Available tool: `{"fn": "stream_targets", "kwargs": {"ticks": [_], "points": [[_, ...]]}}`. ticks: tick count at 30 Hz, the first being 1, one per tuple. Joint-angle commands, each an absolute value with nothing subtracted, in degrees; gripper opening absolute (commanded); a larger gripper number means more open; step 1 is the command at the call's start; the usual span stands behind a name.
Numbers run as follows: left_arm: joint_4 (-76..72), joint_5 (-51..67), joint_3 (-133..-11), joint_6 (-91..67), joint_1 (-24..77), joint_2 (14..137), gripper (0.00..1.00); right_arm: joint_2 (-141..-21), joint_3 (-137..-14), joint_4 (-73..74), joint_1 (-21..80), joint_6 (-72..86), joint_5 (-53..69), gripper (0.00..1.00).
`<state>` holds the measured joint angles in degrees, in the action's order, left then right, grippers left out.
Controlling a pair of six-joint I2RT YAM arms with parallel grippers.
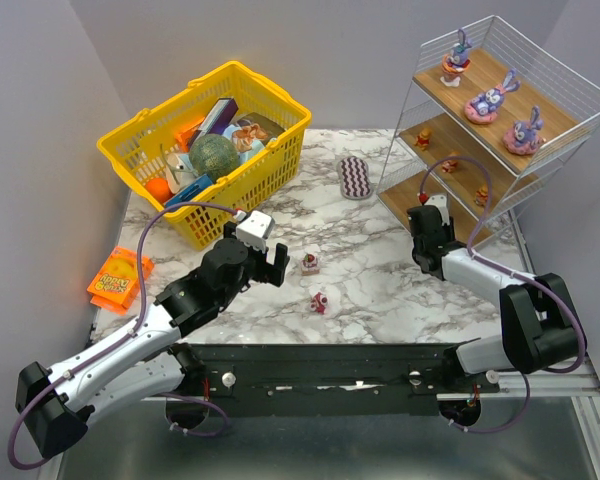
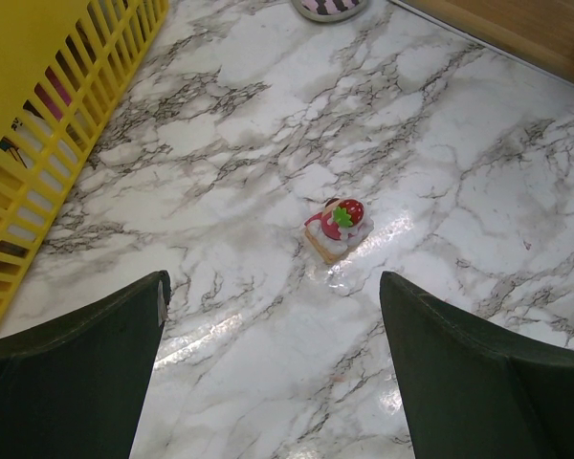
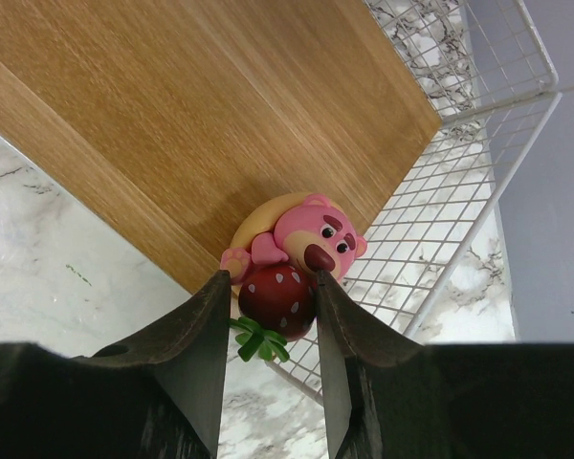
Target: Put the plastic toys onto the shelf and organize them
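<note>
Right wrist view has our right gripper [image 3: 270, 287] pinching a pink bear toy [image 3: 306, 239] by its strawberry, at the near edge of the lowest board of the shelf [image 3: 201, 115]. We judge the hold narrow: the strawberry is rounded, so the toy could twist or slip out, or catch the wire frame [image 3: 430, 225] beside it and tip off the board's corner. Our left gripper [image 2: 273, 277], spread wide and empty, hangs over a strawberry cake toy [image 2: 337, 228] near the middle of the desk [image 2: 440, 143]. A second toy [image 1: 320, 301] lies nearer the front edge. An off-centre close could flick either away.
</note>
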<state>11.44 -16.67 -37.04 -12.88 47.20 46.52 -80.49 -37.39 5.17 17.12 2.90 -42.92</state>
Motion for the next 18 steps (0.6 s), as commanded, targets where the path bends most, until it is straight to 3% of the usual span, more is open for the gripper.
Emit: {"fn": "stream_targets", "kwargs": {"ticks": [1, 11, 18], "points": [[10.5, -16.2, -36.4, -12.6, 46.9, 46.0, 0.99, -79.9, -36.7, 3.6, 16.6, 2.9, -46.2, 0.36], [10.5, -15.9, -36.4, -12.7, 46.9, 46.1, 0.99, -76.0, -36.6, 3.5, 16.7, 3.3, -48.0, 0.53], [10.5, -15.8, -36.4, -12.8, 46.9, 46.2, 0.99, -75.0, -36.6, 3.6, 16.7, 3.3, -48.3, 0.55]]}}
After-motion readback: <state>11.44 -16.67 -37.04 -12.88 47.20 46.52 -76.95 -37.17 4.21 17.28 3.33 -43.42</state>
